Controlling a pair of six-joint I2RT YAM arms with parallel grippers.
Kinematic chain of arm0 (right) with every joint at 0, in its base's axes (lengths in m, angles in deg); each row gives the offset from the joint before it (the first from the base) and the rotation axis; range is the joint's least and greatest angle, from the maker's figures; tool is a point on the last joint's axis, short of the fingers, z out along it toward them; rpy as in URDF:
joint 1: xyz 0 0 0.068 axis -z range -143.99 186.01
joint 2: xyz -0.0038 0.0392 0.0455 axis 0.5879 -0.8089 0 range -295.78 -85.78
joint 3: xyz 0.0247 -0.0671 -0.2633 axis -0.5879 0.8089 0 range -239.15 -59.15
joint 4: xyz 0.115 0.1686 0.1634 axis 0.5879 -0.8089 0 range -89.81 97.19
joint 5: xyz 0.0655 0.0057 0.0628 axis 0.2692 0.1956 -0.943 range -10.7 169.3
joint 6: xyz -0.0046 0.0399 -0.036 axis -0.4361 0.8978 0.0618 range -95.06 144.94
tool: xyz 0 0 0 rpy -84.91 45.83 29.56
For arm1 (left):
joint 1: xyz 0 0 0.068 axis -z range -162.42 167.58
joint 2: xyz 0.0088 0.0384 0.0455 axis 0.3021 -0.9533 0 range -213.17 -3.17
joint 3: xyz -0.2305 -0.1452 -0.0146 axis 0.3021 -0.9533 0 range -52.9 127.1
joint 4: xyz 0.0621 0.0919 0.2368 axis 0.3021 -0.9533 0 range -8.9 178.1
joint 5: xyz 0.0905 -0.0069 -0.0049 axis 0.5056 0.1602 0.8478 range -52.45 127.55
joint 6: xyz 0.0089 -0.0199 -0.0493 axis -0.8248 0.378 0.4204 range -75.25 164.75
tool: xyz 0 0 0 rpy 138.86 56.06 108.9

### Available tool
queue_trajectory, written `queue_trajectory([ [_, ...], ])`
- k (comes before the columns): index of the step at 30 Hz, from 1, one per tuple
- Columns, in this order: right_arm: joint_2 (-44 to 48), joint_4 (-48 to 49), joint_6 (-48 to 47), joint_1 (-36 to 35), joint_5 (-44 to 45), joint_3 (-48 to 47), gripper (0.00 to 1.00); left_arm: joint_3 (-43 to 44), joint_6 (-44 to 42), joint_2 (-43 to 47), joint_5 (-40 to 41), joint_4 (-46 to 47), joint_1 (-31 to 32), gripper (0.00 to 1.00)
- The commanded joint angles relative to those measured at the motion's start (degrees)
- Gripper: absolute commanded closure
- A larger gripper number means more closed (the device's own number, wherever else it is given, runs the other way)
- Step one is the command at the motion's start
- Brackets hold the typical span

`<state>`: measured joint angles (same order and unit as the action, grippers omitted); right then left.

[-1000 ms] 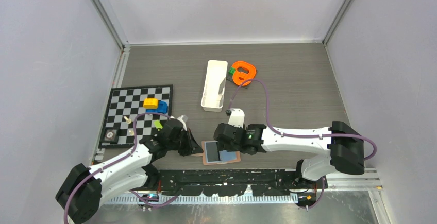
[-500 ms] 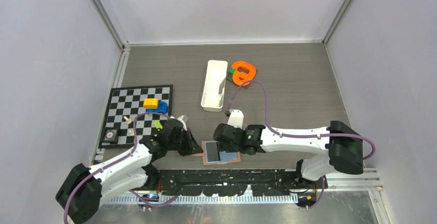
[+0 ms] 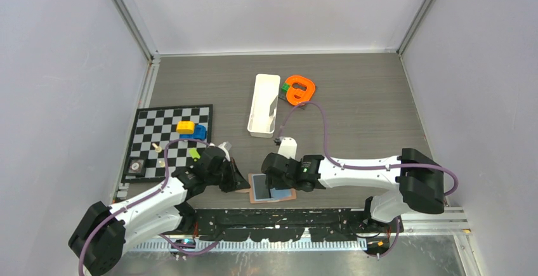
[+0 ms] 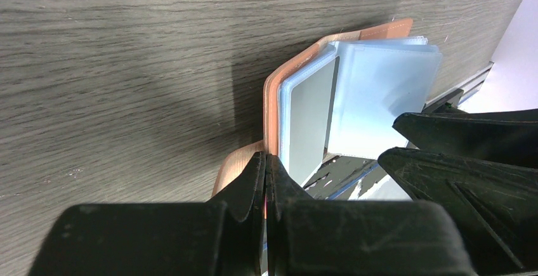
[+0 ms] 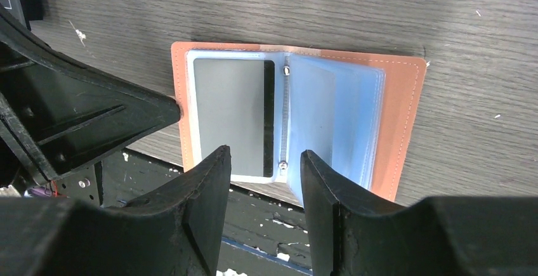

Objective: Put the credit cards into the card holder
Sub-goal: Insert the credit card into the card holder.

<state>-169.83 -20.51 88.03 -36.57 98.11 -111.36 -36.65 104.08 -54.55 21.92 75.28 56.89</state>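
One grey card (image 5: 231,114) looked seated in the card holder (image 5: 403,111), no other visible; my left pincer (image 4: 266,162) clamped its cover, my right pincer (image 5: 263,155) gaped empty.

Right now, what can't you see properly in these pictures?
- Holder, top view: its sides sit under the left gripper and right gripper.
- Holder's near edge, right wrist view: partly behind the right gripper's fingers.
- Holder's near end, left wrist view: behind the left gripper.
- Pieces on the chessboard, top view: too small to name.
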Motion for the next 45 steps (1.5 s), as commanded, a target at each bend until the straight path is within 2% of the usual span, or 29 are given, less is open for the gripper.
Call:
queue_trajectory([
  [1, 0.72, -0.40, -0.26, 0.08, 2.03, -1.56, 0.50, 1.24, -0.90, 0.20, -0.71, 0.68, 0.16, 1.00],
  [7, 2.58, -4.93, -0.33, 0.07, 4.98, -2.07, 0.50, 1.15, -0.88, 0.08, -0.71, 0.77, 0.16, 1.00],
  [21, 4.39, -6.22, -0.12, 0.07, 5.84, -1.93, 0.50, 1.15, -0.82, 0.00, -0.66, 0.71, 0.16, 1.00],
  [37, 1.10, -3.23, -0.38, 0.07, 3.15, -1.50, 0.51, 1.15, -0.81, 0.06, -0.73, 0.73, 0.16, 1.00],
  [45, -0.08, 3.18, -1.43, 0.00, -1.03, -1.30, 0.52, 1.08, -0.83, 0.04, -0.72, 0.81, 0.21, 1.00],
])
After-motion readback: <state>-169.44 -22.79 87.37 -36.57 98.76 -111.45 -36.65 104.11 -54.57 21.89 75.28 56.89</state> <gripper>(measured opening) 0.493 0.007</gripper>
